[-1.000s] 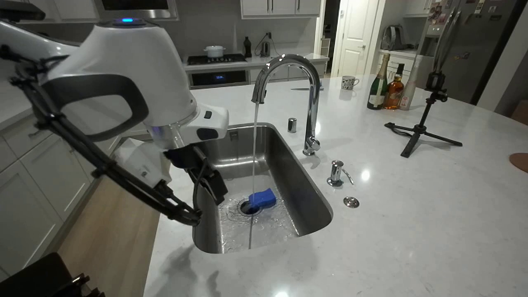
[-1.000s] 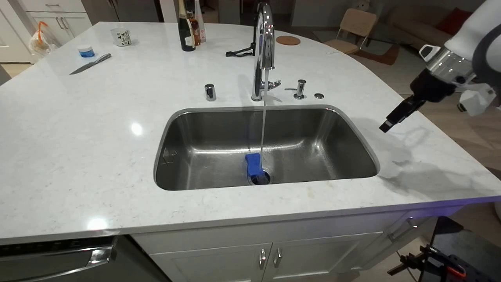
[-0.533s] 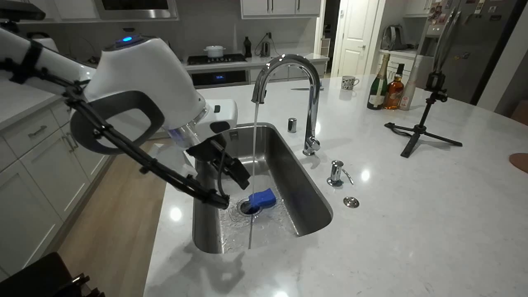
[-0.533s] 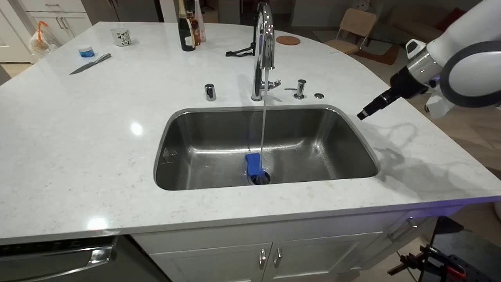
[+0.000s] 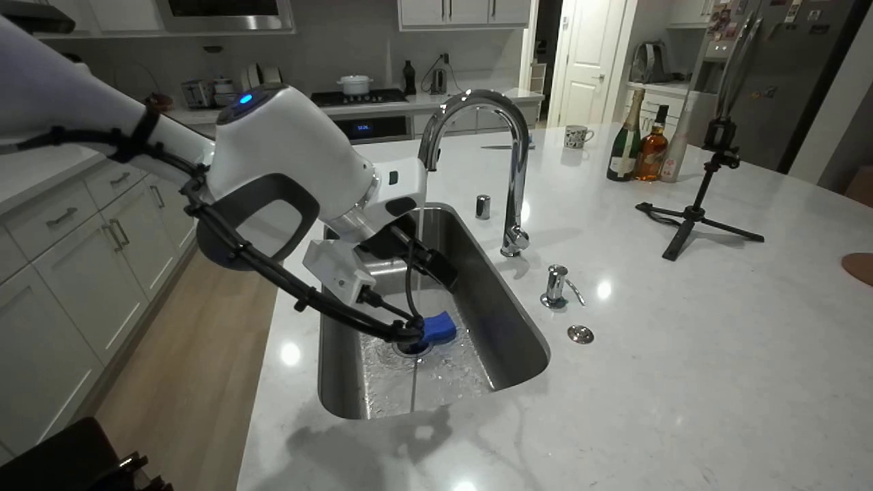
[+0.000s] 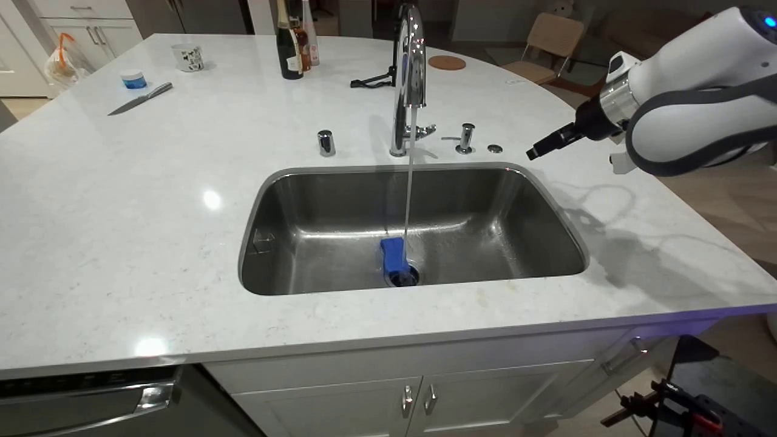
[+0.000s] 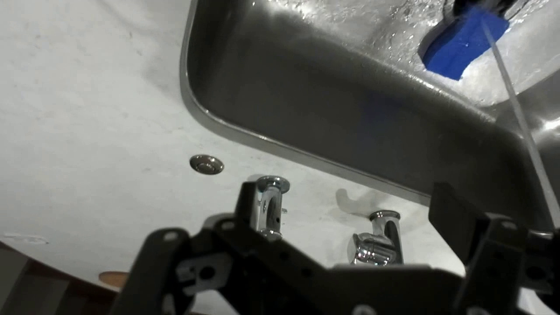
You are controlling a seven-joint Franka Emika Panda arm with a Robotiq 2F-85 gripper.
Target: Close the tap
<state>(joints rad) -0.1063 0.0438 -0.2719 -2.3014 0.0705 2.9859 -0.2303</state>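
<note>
The tap, a tall chrome gooseneck, stands behind the sink in one exterior view and to its right in the other. Water runs from its spout into the sink. Its small lever (image 5: 520,237) is low on the base and also shows in an exterior view (image 6: 425,130). In the wrist view the tap's base (image 7: 391,232) and lever show between the fingers; the spout is out of view. My gripper (image 6: 532,153) is open and empty, above the counter near the sink's back corner, apart from the tap. In the wrist view its fingers (image 7: 345,192) are wide apart.
The steel sink (image 6: 564,212) holds a blue sponge (image 6: 394,255) by the drain. A chrome soap dispenser (image 6: 466,138), a round metal disc (image 6: 495,149) and a short chrome fitting (image 6: 326,143) stand along the sink's back edge. Bottles (image 5: 624,146) and a tripod (image 5: 694,211) are farther off.
The arm has moved across the counter towards the tap. In the exterior views my gripper has shifted closer to the soap dispenser and disc. The water keeps running.
</note>
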